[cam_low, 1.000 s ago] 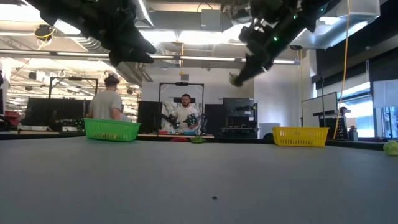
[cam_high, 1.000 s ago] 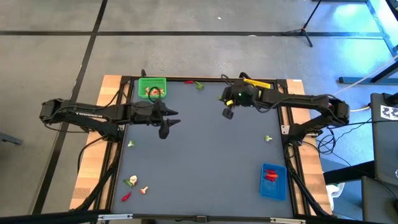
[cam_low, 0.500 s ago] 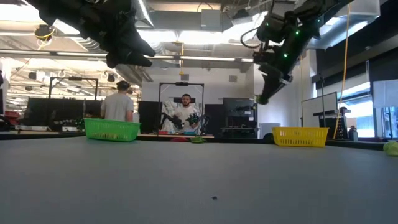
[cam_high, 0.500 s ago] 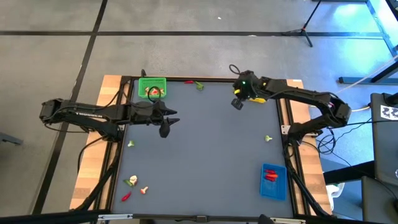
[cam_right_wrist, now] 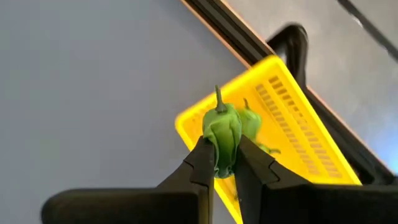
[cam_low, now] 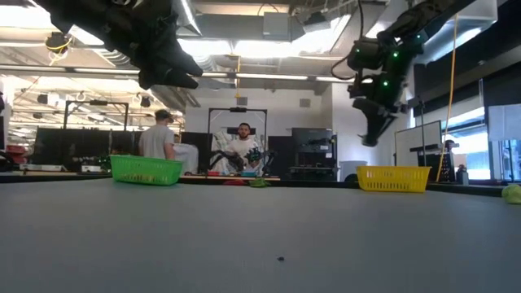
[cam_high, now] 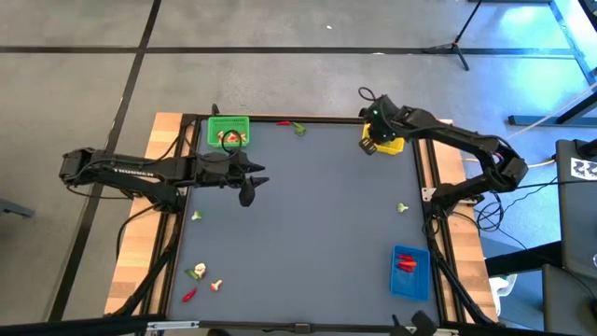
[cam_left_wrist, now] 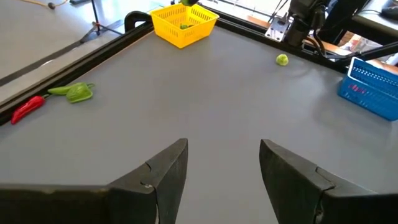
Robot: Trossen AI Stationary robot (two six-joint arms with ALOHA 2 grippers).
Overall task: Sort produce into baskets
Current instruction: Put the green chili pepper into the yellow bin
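Right wrist view puts your right pincer above the yellow basket, clenched on a small green pepper, stem up. Centre the pepper over the basket's open middle, well inside its near rim, then lower a little before letting go, so it cannot bounce out onto the worktop; other green pieces already lie inside. Your left pincer waits released and empty over the worktop, well apart from the yellow basket, near the green basket.
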